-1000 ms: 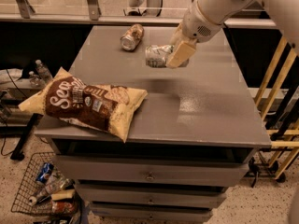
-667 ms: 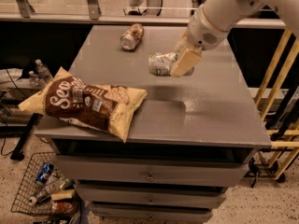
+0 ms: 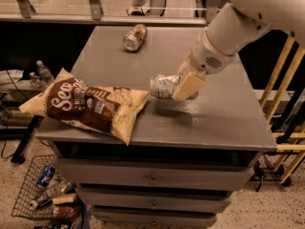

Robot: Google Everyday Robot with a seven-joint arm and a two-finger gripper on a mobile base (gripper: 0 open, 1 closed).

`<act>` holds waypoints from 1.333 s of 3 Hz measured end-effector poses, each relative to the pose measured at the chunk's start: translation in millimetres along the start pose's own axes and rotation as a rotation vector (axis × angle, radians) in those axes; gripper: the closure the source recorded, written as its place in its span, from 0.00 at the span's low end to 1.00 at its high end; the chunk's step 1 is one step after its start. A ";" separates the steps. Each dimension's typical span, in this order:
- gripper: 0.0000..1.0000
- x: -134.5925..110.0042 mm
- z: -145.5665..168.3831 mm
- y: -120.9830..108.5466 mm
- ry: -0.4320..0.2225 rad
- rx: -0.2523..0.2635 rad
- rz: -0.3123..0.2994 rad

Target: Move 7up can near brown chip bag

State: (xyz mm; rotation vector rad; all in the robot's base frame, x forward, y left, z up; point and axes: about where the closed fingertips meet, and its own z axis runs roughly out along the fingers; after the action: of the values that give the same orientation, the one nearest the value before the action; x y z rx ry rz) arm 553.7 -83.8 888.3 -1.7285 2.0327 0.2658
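Observation:
The 7up can (image 3: 163, 86), silvery with green patches, lies sideways in my gripper (image 3: 183, 86), which is shut on it just above the grey cabinet top (image 3: 219, 113). The can's left end sits right beside the right tip of the brown chip bag (image 3: 88, 104). The bag lies flat on the front left of the top, its left end hanging past the edge. My white arm comes in from the upper right.
A brownish-gold can (image 3: 134, 36) lies on its side at the back of the top. A wire basket (image 3: 45, 194) with bottles and cans sits on the floor at the lower left. Wooden slats (image 3: 286, 104) stand to the right.
My gripper has carried the 7up can forward, from the middle of the top down to right beside the chip bag's right end.

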 end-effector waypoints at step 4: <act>0.83 -2.9 39.5 41.7 -0.016 -0.092 -0.001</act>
State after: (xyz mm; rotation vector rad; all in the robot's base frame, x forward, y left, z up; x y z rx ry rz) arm 522.0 -56.3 849.0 -1.7759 2.0373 0.3773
